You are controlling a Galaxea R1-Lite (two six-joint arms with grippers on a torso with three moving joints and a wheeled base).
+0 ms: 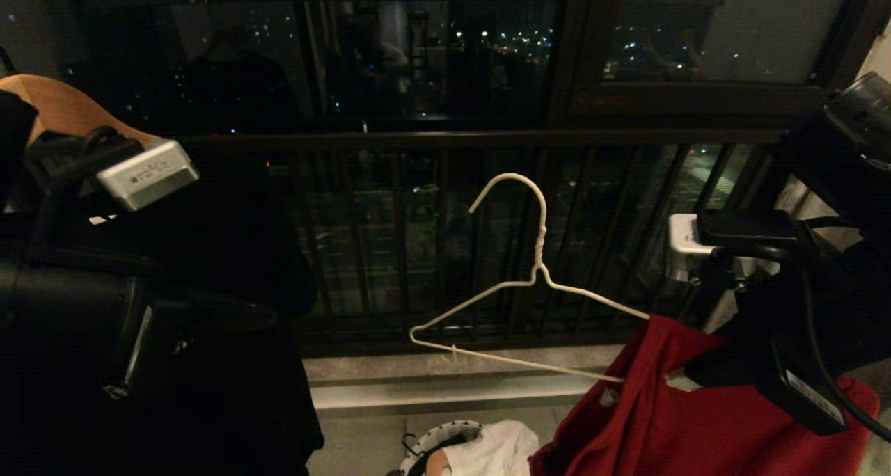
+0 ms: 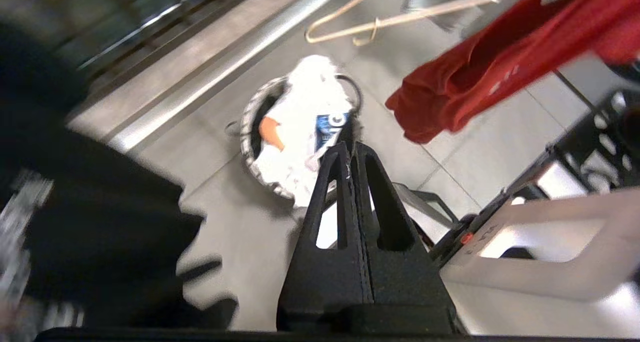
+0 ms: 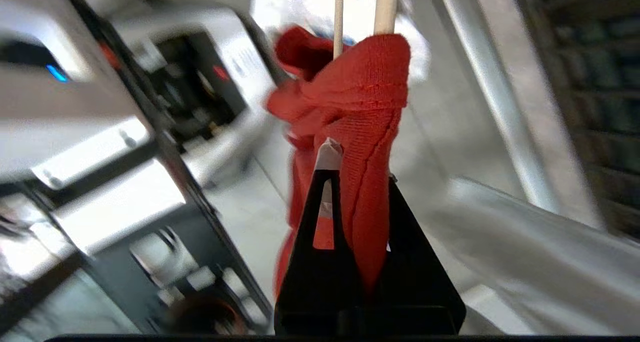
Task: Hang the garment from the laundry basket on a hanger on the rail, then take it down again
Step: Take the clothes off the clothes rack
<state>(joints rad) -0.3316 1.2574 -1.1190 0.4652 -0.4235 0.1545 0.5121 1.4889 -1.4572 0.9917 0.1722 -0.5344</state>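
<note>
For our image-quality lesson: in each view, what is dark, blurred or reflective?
Head view: dim night scene, city lights and reflections in the window glass, white hanger stands out. Left wrist view: bright, dark cloth smeared. Right wrist view: red garment fairly sharp, background streaked.

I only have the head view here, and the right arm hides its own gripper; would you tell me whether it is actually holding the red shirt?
Observer: Yes. The right wrist view shows the right gripper shut on a fold of the red shirt, with the wire of the white hanger running into that fold.
Operator: Thank you. Is the left gripper holding anything?
Observer: No. The left gripper is shut and empty, above the floor.
Operator: What does it point towards?
Observer: The basket on the floor, with a white shirt heaped in it.
</note>
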